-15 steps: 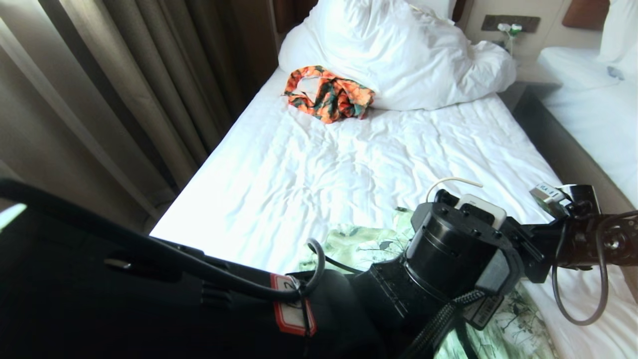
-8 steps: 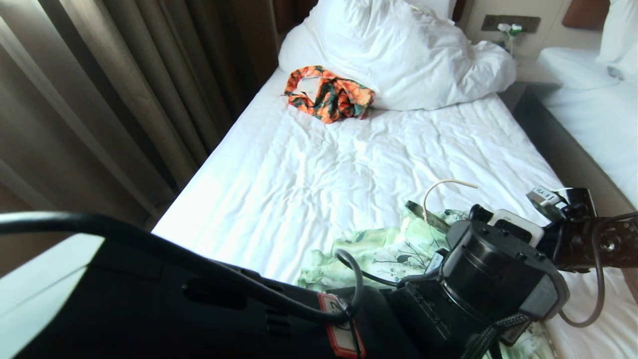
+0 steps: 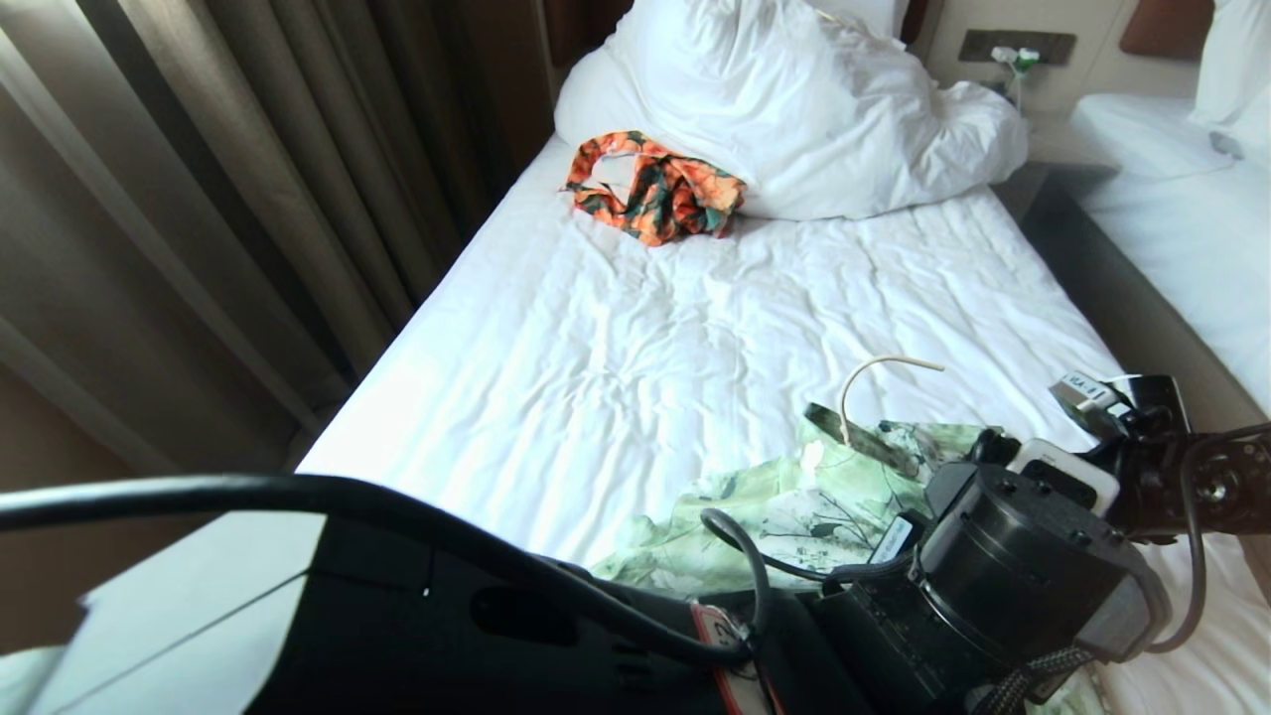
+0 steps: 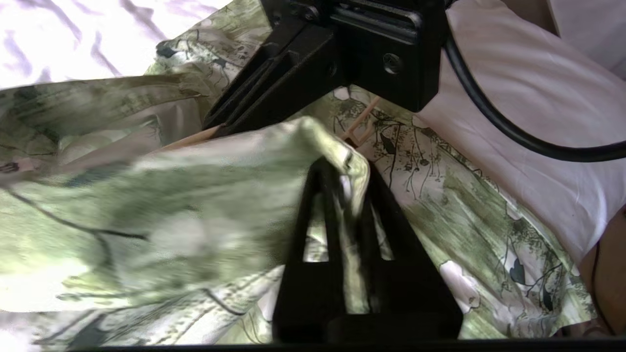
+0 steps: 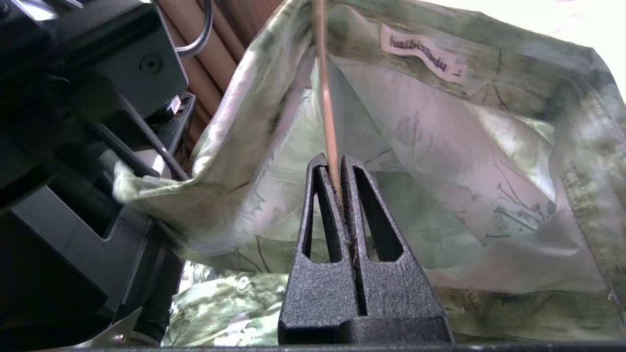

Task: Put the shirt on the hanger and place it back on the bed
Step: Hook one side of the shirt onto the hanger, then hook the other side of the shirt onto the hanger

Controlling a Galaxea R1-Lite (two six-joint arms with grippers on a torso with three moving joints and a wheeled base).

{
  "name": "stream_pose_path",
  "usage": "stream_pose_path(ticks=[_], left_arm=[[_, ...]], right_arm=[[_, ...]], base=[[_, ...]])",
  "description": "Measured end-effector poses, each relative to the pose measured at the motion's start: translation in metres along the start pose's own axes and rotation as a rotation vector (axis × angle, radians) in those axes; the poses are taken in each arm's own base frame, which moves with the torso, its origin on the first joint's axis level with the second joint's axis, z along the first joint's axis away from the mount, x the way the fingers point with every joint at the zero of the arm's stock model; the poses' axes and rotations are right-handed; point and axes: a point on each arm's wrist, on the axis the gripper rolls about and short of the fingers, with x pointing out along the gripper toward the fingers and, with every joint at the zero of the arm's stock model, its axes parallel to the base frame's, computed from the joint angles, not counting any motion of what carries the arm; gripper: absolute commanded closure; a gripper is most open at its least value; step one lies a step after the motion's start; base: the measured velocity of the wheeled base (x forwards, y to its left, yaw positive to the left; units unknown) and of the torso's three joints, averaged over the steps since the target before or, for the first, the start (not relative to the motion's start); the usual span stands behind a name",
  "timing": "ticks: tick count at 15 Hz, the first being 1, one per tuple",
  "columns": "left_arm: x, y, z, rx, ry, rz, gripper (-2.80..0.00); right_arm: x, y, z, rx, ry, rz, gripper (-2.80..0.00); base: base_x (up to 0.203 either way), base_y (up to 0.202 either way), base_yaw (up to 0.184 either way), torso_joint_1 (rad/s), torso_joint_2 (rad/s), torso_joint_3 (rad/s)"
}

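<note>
Both arms are reaching low over the bed (image 3: 616, 328). The left gripper (image 4: 342, 181) is pinching a fold of the shirt (image 4: 146, 230); the right gripper (image 5: 335, 171) is clamping the hanger (image 5: 325, 98) inside the collar, its hook seen only from the head view.

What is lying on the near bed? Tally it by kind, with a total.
Garments: 2 (the green floral shirt, the orange-and-green garment)
Hangers: 1 (the cream hanger, hook sticking out at the shirt's collar)
Duvets: 1 (the white duvet)
Total: 4
</note>
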Motion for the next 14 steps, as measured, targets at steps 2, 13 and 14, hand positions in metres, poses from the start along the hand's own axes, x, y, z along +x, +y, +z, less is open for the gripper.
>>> stream_pose_path(ticks=[2,13,14], left_arm=[[0.001,0.0,-0.001,0.001,0.002,-0.001,-2.8],[-0.049,0.015,-0.033,-0.001,0.12,0.085,0.0],[-0.056,0.018,-0.036,-0.011,0.116,0.091,0.0]], right_arm=[[0.0,-0.001,0.0,0.0,0.0,0.0,0.0],[-0.002,-0.003,-0.003,-0.002,-0.001,-0.006,0.0],[-0.001,-0.003,-0.003,-0.002,-0.001,-0.005,0.0]], base=[[0.0,0.0,0.0,0.0,0.0,0.0],[0.0,0.0,0.0,0.0,0.0,0.0],[0.0,0.0,0.0,0.0,0.0,0.0]])
